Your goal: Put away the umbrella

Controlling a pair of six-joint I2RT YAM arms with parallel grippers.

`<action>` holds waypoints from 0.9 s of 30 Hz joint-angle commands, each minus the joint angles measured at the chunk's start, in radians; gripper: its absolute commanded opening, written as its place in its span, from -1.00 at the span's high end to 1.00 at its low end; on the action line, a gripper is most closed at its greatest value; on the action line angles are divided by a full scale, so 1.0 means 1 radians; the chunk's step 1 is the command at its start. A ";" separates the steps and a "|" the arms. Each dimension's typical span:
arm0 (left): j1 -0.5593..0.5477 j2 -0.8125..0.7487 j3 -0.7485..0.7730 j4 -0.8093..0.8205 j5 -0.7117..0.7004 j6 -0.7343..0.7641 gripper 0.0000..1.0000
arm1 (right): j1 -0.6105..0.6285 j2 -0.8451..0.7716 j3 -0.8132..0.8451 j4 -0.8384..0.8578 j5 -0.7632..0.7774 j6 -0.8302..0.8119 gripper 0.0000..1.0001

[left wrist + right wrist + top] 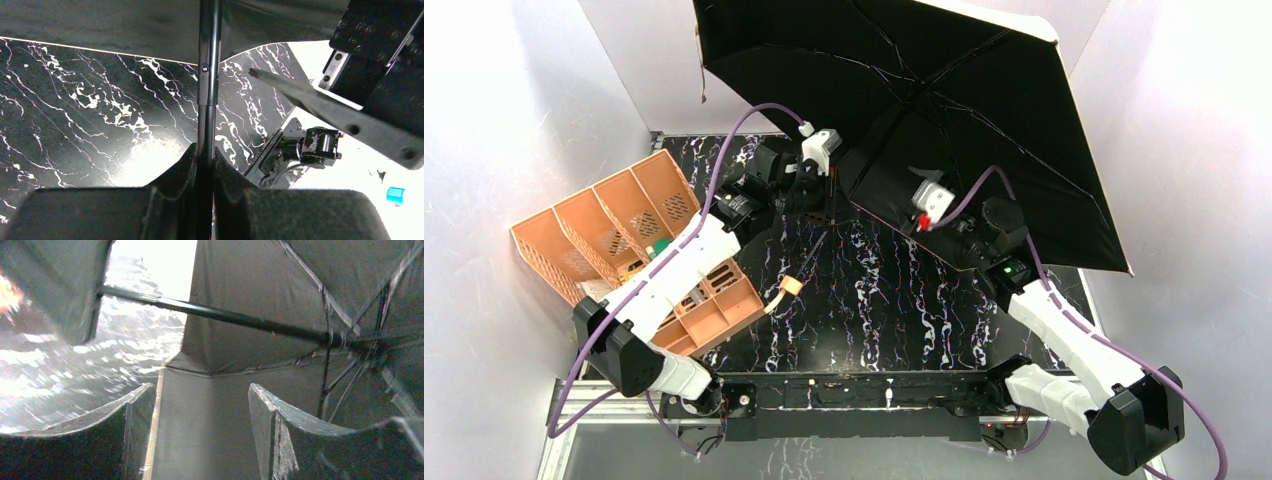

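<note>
Early stage. Near: the handle hangs low over the table. Middle: the left gripper is pressed tight on the shaft. The right gripper has jaws spread, holding nothing (canopy just beyond). Far: the umbrella stands fully open at back right. Collapsing and stowing are not yet done.

light: bright, overexposed walls | glare: tabletop | blur: right wrist view
</note>
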 commanded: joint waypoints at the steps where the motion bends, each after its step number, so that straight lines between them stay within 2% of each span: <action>1: 0.006 -0.036 -0.042 -0.030 -0.055 -0.026 1.00 | -0.001 -0.021 0.003 0.098 0.222 0.749 -0.50; 5: 0.003 -0.047 -0.070 -0.026 -0.068 -0.034 1.00 | -0.001 0.009 0.030 0.031 0.373 1.155 -0.43; 9: -0.007 -0.044 -0.083 -0.022 -0.072 -0.044 1.00 | -0.001 0.090 0.137 -0.106 0.430 1.420 -0.44; 12: -0.026 -0.044 -0.091 -0.013 -0.088 -0.051 1.00 | -0.001 0.122 0.170 -0.079 0.425 1.586 -0.45; 17: -0.064 -0.039 -0.106 -0.003 -0.119 -0.056 1.00 | -0.001 0.145 0.178 0.027 0.411 1.754 -0.40; 27: -0.101 -0.054 -0.149 0.038 -0.108 -0.077 1.00 | -0.002 0.183 0.145 0.186 0.449 1.829 -0.41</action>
